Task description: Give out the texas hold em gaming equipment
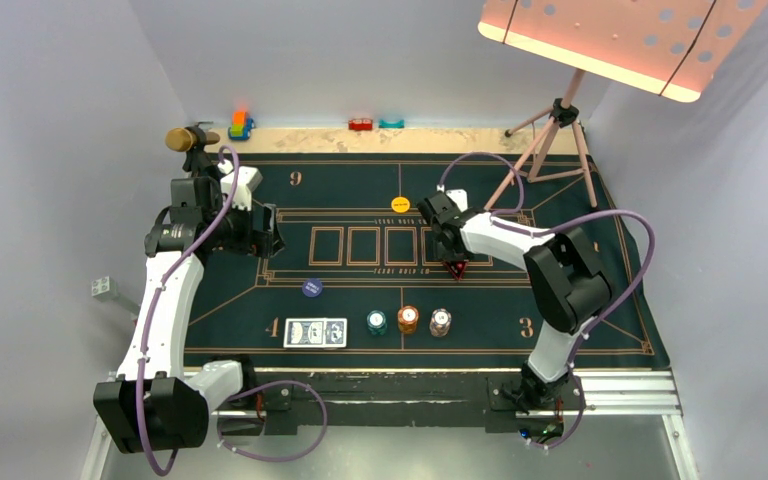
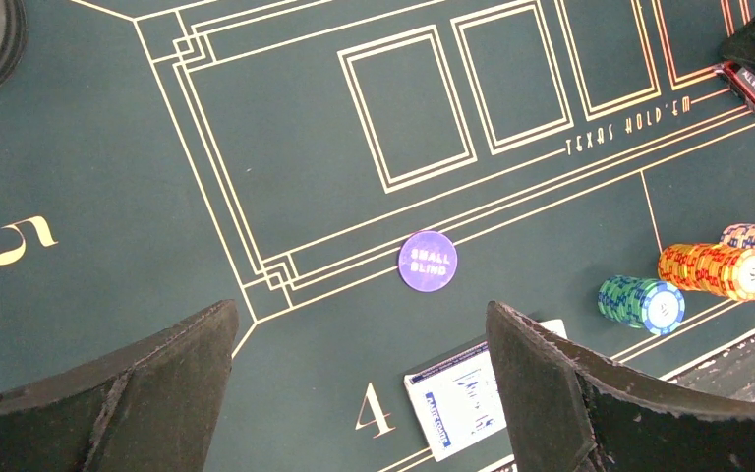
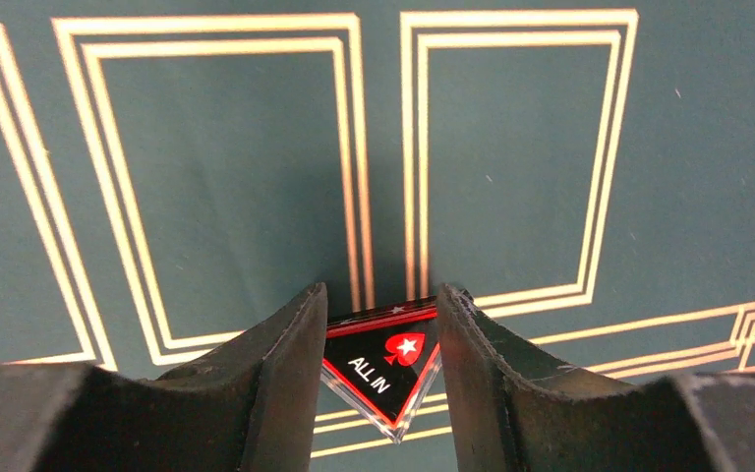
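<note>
— Top view?
— Left gripper (image 1: 265, 236) hangs wide open over the mat's (image 1: 600, 330) left. Cards (image 1: 315, 332) and chips (image 1: 408, 319) lie along the near edge.
— Left wrist?
— Blue disc (image 2: 428, 262) lies flat, untouched.
— Right wrist?
— Right gripper (image 3: 383, 295) straddles the marker (image 3: 385, 366) by the gold lines.

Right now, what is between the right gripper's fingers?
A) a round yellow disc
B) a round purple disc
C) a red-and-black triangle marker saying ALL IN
C: in the right wrist view, the red-and-black triangle marker sits between the fingers of the right gripper.
</note>
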Robot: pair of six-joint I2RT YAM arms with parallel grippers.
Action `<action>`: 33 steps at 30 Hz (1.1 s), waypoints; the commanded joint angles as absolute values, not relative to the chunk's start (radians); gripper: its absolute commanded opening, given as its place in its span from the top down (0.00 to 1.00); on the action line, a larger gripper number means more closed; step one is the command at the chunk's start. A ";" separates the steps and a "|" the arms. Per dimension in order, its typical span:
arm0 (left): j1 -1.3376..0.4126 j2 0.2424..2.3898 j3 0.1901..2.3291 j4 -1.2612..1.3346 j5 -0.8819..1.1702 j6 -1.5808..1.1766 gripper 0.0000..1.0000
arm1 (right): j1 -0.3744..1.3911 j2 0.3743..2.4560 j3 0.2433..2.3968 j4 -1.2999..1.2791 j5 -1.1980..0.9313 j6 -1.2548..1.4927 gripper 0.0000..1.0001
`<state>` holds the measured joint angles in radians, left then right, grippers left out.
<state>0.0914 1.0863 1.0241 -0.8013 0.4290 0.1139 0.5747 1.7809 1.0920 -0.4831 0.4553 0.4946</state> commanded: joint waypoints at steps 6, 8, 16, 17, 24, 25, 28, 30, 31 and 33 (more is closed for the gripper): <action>0.097 1.071 1.041 -0.790 0.456 0.117 0.00 | 0.538 1.645 0.985 -0.687 0.441 0.632 0.50; 0.098 1.073 1.042 -0.791 0.458 0.117 0.00 | 0.527 1.614 0.954 -0.681 0.435 0.639 0.49; 0.097 1.073 1.039 -0.795 0.460 0.120 0.00 | 0.528 1.541 1.030 -0.672 0.493 0.576 0.34; 0.097 1.073 1.039 -0.796 0.460 0.120 0.00 | 0.532 1.522 1.048 -0.663 0.474 0.557 0.32; 0.097 1.079 1.029 -0.790 0.457 0.124 0.00 | 0.797 1.453 1.217 -0.647 0.390 0.463 0.18; 0.097 1.079 1.029 -0.790 0.457 0.123 0.00 | 0.844 1.462 1.236 -0.650 0.380 0.463 0.17; 0.097 1.078 1.029 -0.789 0.460 0.123 0.00 | 0.966 1.482 1.251 -0.634 0.339 0.456 0.15; 0.097 1.077 1.028 -0.790 0.460 0.123 0.00 | 1.029 1.496 1.243 -0.613 0.309 0.450 0.14; 0.097 1.077 1.028 -0.789 0.460 0.123 0.00 | 1.052 1.506 1.234 -0.602 0.296 0.448 0.13; 0.097 1.077 1.026 -0.786 0.460 0.122 0.00 | 1.085 1.522 1.215 -0.570 0.269 0.442 0.12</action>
